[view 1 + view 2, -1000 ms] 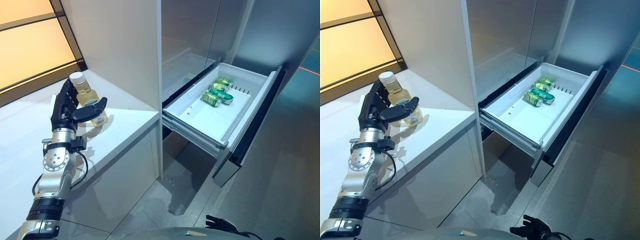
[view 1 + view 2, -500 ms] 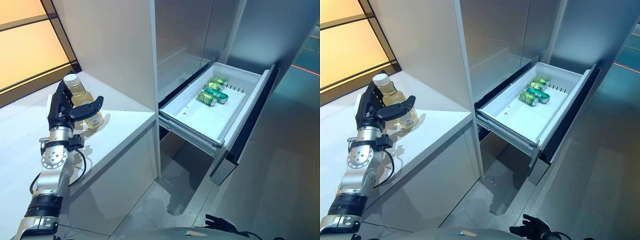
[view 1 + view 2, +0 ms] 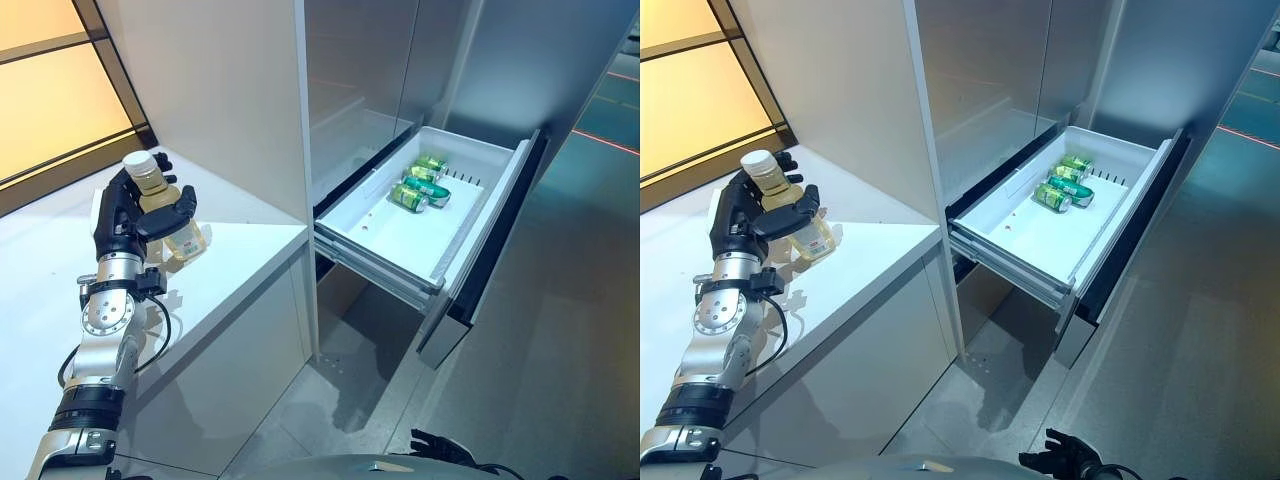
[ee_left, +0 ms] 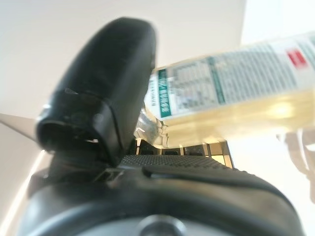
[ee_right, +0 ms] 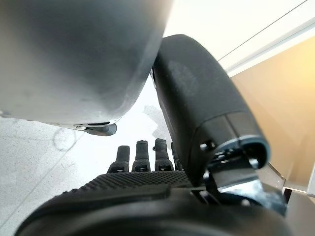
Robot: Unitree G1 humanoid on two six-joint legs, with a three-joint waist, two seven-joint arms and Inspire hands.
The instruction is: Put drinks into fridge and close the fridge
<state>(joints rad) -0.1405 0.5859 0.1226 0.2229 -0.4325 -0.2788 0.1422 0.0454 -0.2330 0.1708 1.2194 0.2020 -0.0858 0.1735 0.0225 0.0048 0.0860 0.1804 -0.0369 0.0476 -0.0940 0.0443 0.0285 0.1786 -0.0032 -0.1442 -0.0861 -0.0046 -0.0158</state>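
Observation:
A clear bottle of pale yellow drink with a white cap [image 3: 143, 172] stands on the white counter [image 3: 255, 250] at the left. My left hand [image 3: 120, 215] is closing round it, fingers behind and thumb across the front; the left wrist view shows the thumb [image 4: 108, 88] against the labelled bottle [image 4: 236, 83]. The fridge's white drawer [image 3: 485, 205] is pulled out at the right, with green cans [image 3: 418, 186] lying at its back. My right hand [image 3: 440, 445] hangs low by the floor, its fingers [image 5: 141, 156] straight and empty.
Tall steel fridge doors [image 3: 370, 70] rise behind the drawer. The drawer's dark front panel [image 3: 475, 275] juts out over the grey tiled floor [image 3: 560, 380]. A white wall panel [image 3: 220, 90] and an amber window [image 3: 50, 100] stand behind the counter.
My left hand's thumb and fingers are closing in round the bottle. The camera has shifted a little, moving the whole scene leftward.

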